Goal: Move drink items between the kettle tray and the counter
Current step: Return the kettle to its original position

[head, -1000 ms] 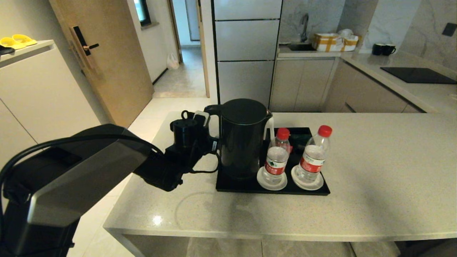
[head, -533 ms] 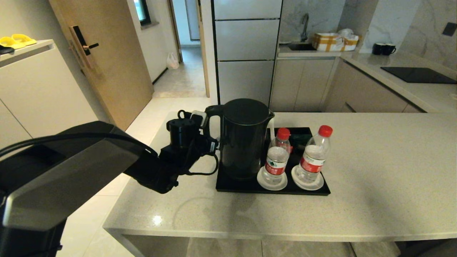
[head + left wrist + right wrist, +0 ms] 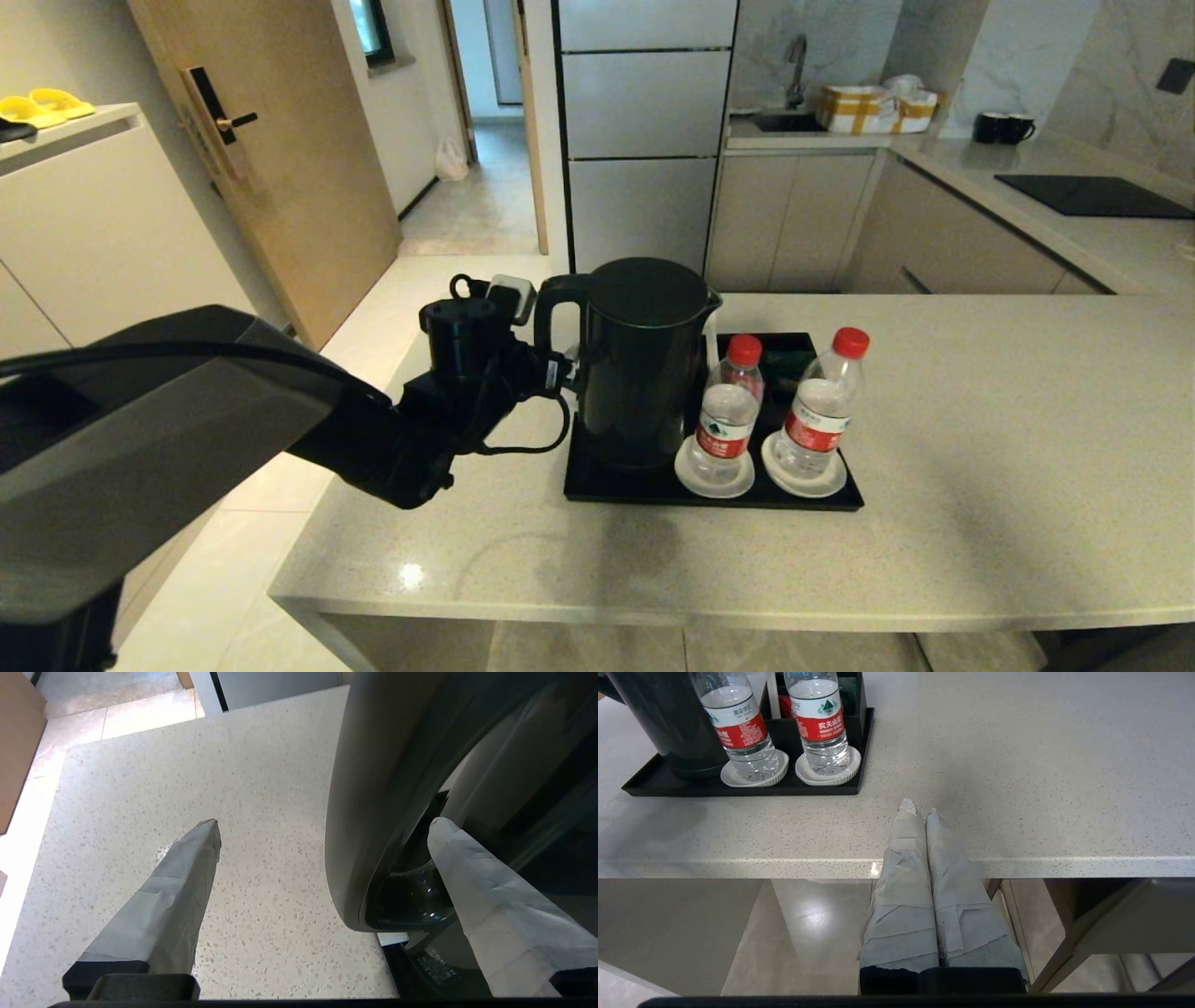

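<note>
The tall black kettle (image 3: 639,364) stands on the left of the black kettle tray (image 3: 607,487), which lies on the beige counter (image 3: 980,448). Two red-capped water bottles (image 3: 728,411) (image 3: 822,401) stand upright on white saucers (image 3: 714,481) at the tray's front. My left gripper (image 3: 549,359) is open at the kettle's loop handle (image 3: 369,793). One finger (image 3: 472,891) is inside the loop and the other finger (image 3: 182,896) is outside over the counter. My right gripper (image 3: 919,808) is shut and empty at the counter's front edge, right of the tray (image 3: 738,788).
The counter's left and front edges run close to the tray. Bare stone extends right of the tray (image 3: 1027,401). A farther counter with a black hob (image 3: 1092,196) lies behind on the right. A wooden door (image 3: 271,159) and a white cabinet (image 3: 103,224) stand to the left.
My left wrist has drifted mainly upward along the kettle's handle. The kettle has turned slightly on the tray. The bottles and right gripper have kept still.
</note>
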### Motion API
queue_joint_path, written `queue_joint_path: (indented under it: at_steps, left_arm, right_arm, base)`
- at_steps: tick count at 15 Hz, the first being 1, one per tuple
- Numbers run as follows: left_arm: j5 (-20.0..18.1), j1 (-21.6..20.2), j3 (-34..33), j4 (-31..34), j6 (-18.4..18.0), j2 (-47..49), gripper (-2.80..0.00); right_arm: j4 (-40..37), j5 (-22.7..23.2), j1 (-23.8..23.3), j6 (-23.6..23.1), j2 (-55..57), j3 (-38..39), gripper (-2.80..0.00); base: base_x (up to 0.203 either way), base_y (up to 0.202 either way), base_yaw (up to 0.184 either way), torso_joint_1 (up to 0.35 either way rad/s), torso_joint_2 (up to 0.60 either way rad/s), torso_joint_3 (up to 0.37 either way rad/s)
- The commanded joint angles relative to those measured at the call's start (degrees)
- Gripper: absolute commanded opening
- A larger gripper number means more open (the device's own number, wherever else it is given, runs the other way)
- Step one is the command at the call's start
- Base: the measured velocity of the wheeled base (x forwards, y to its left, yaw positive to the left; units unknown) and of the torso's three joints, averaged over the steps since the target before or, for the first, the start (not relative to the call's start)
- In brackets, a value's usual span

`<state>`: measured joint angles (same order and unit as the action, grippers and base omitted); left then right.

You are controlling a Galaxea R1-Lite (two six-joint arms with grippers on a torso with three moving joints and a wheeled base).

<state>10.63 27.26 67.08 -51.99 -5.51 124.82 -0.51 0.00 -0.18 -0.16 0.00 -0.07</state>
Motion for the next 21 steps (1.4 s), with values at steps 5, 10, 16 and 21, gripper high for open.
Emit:
queue_joint_path:
  at_steps: [5,10,16,21]
  left_arm:
    - [0.1,-0.1,-3.0,-0.4,0.6,-4.2,0.0]
    - [0.1,-0.4,-5.9,-0.4,1.6,-7.3,0.0]
    - [0.1,-1.0,-8.9,0.1,2.5,-12.4,0.0]
    - [0.6,-2.3,-14.6,1.4,3.2,-20.5,0.0]
  right_arm:
    - [0.0,0.0,-0.1,0.0,-0.1,0.1,-2.8]
    - [0.0,0.0,0.0,0.0,-0.1,0.1,-2.8]
    - [0.0,0.0,0.0,0.0,-0.1,0.1,-2.8]
    - [0.0,0.0,0.0,-0.1,-0.1,0.1,-2.8]
  base:
    - [0.0,0.0,0.0,0.0,0.0,0.0]
    - [0.0,0.0,0.0,0.0,0.0,0.0]
    - [0.0,0.0,0.0,0.0,0.0,0.0]
    - [0.0,0.0,0.0,0.0,0.0,0.0]
